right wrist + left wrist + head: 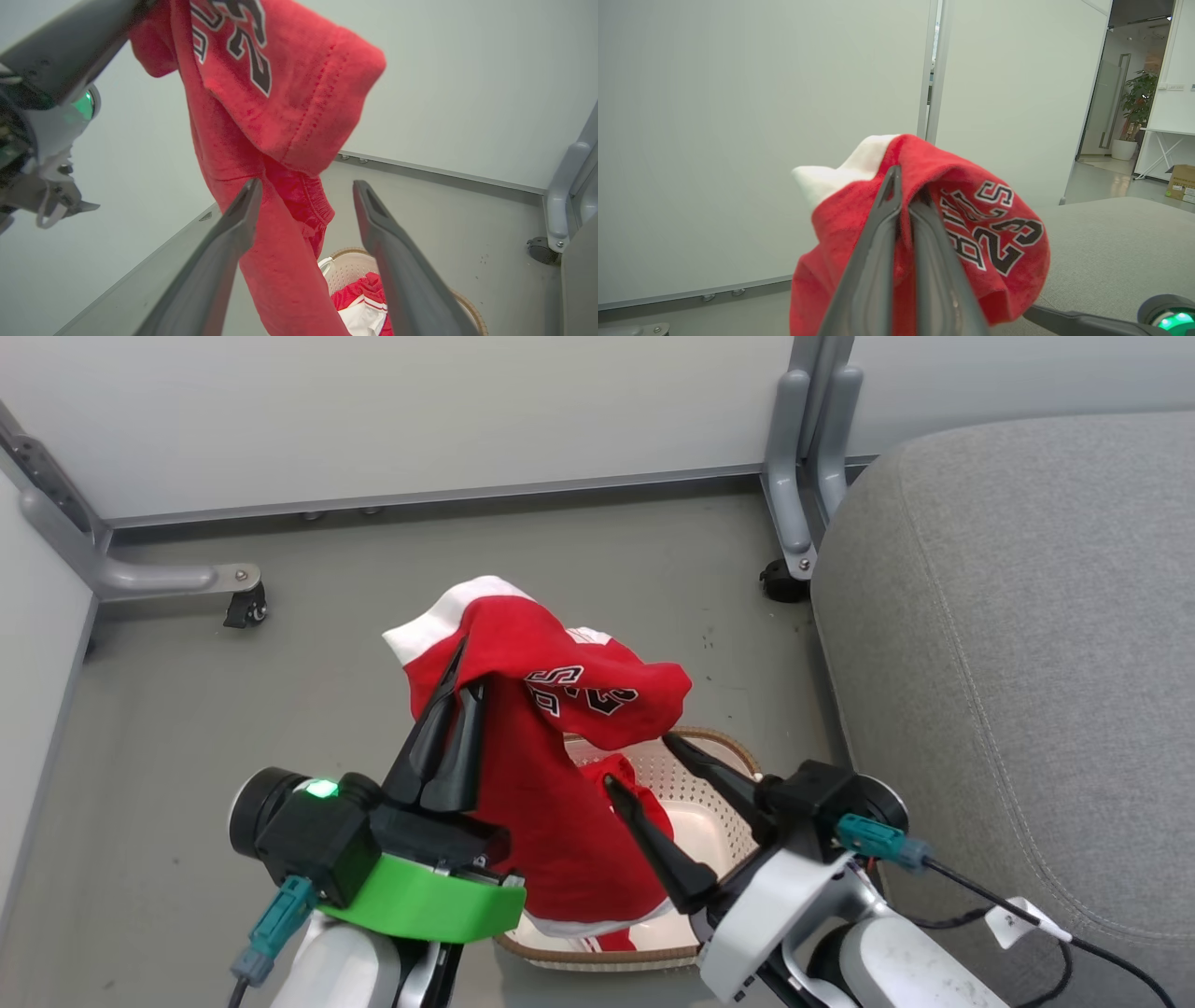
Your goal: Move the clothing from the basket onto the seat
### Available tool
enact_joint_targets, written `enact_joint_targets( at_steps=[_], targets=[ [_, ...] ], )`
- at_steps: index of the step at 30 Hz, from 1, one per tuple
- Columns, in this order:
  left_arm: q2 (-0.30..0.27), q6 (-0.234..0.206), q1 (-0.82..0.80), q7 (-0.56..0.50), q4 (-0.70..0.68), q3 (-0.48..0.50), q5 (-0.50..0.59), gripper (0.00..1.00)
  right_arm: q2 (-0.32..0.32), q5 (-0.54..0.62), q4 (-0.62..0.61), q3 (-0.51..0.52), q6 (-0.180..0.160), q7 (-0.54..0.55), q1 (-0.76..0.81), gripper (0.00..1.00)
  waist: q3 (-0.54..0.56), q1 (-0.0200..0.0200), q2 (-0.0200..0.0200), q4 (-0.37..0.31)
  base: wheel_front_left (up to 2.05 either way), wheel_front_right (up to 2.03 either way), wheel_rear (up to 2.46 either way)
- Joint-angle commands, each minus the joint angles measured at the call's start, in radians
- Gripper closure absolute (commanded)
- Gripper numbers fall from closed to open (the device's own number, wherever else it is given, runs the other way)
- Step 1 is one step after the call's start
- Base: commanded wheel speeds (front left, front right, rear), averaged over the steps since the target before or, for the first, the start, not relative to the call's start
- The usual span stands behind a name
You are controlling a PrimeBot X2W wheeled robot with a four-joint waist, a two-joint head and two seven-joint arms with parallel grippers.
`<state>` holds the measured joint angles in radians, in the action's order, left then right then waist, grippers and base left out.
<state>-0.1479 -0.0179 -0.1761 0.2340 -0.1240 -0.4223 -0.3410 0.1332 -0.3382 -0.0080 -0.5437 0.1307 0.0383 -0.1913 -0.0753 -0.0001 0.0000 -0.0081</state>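
Jersey (pixel 551 728) hangs pinched in my left gripper (pixel 467 670) above the basket (pixel 738 752); my right gripper (pixel 639 759) gapes wide beside it.

The clothing (pixel 560 653) pinched in my left jaws is soft red cloth, fleecy and matt, with white trim and flat printed lettering; the piece in the basket (pixel 579 959) looks thinner and shinier. The basket is smooth cream plastic, perforated, with a brown woven-look rim. To the right, the seat (pixel 1008 616) is coarse grey woven fabric with a stitched seam. The floor (pixel 280 709) is smooth and matt. The far frame legs (pixel 794 476) look like grey satin metal. My jaws are dark, smooth and matt; my left wrist ring (pixel 420 901) is green plastic.
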Motion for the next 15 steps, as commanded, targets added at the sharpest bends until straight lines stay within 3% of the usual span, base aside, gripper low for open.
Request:
enact_joint_targets(
  at_steps=[1, 8, 15],
  targets=[
    [-0.003, 0.003, -0.023, 0.001, -0.001, -0.002, 0.003, 1.00, 0.007, -0.016, 0.012, -0.028, 0.000, -0.006, -0.032, 0.00, -0.006, 0.0001, 0.0000, 0.009, 0.00, 0.00, 0.00],
    [0.003, 0.009, -0.034, 0.001, 0.006, -0.021, 0.006, 1.00, 0.011, -0.082, 0.120, -0.182, 0.000, -0.032, -0.163, 0.00, -0.016, 0.0001, 0.0000, 0.027, 0.00, 0.00, 0.00],
    [0.009, 0.010, -0.041, 0.006, 0.010, -0.033, 0.004, 1.00, -0.014, -0.104, 0.250, -0.274, 0.000, -0.072, -0.266, 0.00, -0.021, 0.0001, 0.0000, 0.032, 0.00, 0.00, 0.00]
  ],
)
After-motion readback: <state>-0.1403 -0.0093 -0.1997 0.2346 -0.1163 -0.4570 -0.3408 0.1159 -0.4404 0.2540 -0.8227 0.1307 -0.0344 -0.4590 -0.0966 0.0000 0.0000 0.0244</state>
